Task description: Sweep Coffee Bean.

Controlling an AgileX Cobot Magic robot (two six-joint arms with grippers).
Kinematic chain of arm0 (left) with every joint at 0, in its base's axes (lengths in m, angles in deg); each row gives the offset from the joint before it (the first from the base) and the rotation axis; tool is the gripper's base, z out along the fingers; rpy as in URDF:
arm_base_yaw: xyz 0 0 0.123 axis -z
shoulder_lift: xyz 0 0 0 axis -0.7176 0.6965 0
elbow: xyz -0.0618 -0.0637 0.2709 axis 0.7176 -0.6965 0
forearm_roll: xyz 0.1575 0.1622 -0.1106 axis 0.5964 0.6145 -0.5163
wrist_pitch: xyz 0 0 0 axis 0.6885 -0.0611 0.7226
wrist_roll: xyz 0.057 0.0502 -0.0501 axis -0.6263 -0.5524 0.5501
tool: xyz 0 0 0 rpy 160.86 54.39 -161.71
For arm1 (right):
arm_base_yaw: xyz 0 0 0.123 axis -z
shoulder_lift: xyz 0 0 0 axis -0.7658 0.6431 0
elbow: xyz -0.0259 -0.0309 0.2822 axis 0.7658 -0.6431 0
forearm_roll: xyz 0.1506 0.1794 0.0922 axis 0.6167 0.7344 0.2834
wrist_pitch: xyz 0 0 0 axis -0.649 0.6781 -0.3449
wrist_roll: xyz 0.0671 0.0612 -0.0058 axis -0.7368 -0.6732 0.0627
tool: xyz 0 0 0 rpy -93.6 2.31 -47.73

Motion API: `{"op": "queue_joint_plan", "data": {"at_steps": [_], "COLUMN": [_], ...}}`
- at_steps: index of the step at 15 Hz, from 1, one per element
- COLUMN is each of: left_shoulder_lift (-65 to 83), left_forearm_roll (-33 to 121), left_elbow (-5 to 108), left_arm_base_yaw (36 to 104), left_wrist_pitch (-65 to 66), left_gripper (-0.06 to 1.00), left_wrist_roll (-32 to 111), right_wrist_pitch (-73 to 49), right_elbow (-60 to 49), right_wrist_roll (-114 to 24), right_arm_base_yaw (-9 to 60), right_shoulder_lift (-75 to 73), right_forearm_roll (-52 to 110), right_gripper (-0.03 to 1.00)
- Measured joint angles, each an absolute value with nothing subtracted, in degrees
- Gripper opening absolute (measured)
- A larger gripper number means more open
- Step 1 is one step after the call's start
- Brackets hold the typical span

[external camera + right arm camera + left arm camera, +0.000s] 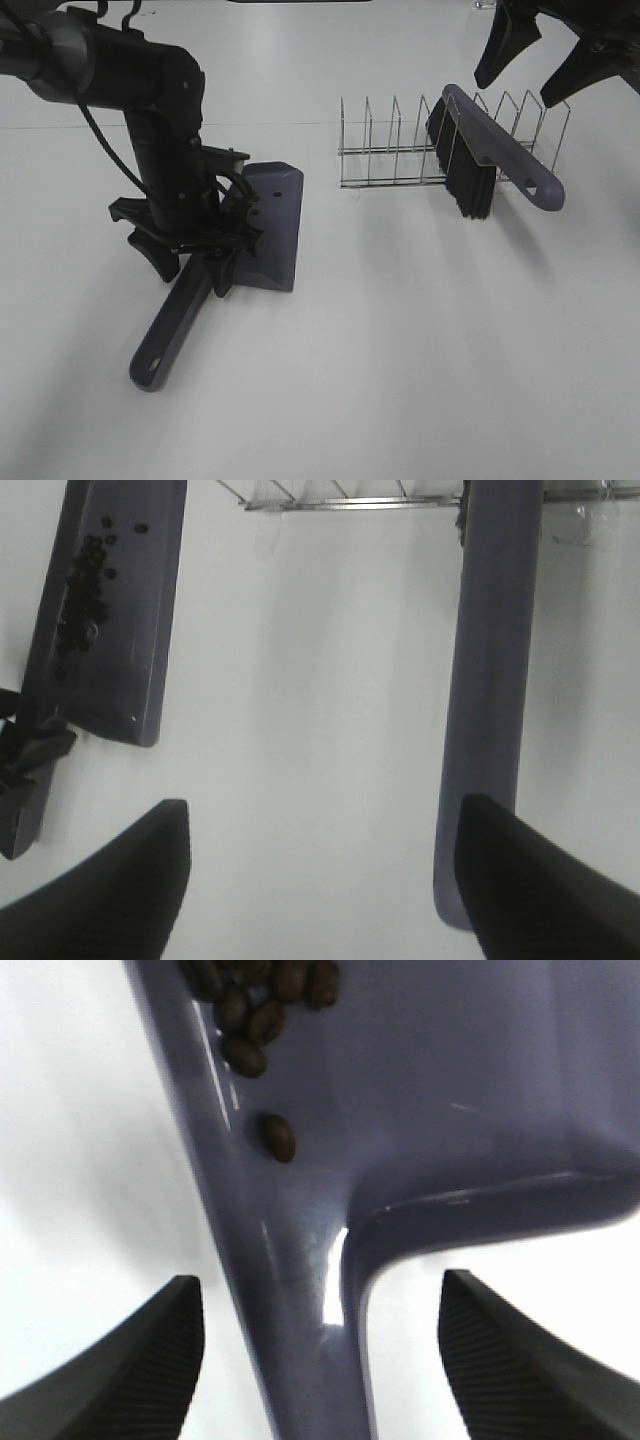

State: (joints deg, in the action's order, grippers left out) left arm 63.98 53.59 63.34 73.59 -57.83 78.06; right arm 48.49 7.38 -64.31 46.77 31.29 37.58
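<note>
The coffee beans [255, 1015] lie in a loose cluster inside the grey-purple dustpan [272, 225], against its side wall; they also show in the right wrist view [85, 595]. My left gripper [192, 265] is open, its fingers [135, 1360] on either side of the dustpan handle [170, 330] without touching it. The brush [490, 150], with black bristles, rests in the wire rack [385, 150]. My right gripper [518, 88] is open and empty, raised above the brush handle [490, 680]. In the high view my left arm hides most of the beans.
The white table [420, 350] carries the dustpan at left and the rack at back right. The dustpan handle points toward the front left. The brush handle sticks out of the rack to the right [535, 185].
</note>
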Motion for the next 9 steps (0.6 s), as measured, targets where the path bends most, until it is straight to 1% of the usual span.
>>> {"op": "queue_joint_plan", "data": {"at_steps": [3, 5, 6, 7, 9], "left_shoulder_lift": [57.0, 54.0, 52.1, 48.2, 43.6], "left_forearm_roll": [53.5, 53.6, 53.9, 55.6, 57.5], "left_elbow": [63.5, 63.5, 63.5, 63.5, 62.5], "left_arm_base_yaw": [69.5, 65.3, 62.2, 55.9, 51.6], "left_wrist_pitch": [-57.0, -56.9, -56.9, -58.1, -59.9], "left_gripper": [0.61, 0.61, 0.61, 0.61, 0.61], "left_wrist_roll": [77.4, 77.2, 77.1, 76.6, 75.9], "right_wrist_pitch": [48.5, 48.6, 48.6, 48.6, 48.6], "right_elbow": [-0.3, -2.5, -3.4, -5.4, -8.0], "right_wrist_roll": [-63.3, -63.3, -63.3, -63.3, -63.3], "right_arm_base_yaw": [46.8, 46.8, 46.8, 46.8, 46.8], "right_shoulder_lift": [24.0, 20.7, 18.7, 15.1, 11.4], "right_forearm_roll": [34.8, 33.5, 33.3, 33.0, 32.1], "right_gripper": [0.65, 0.65, 0.65, 0.65, 0.65]}}
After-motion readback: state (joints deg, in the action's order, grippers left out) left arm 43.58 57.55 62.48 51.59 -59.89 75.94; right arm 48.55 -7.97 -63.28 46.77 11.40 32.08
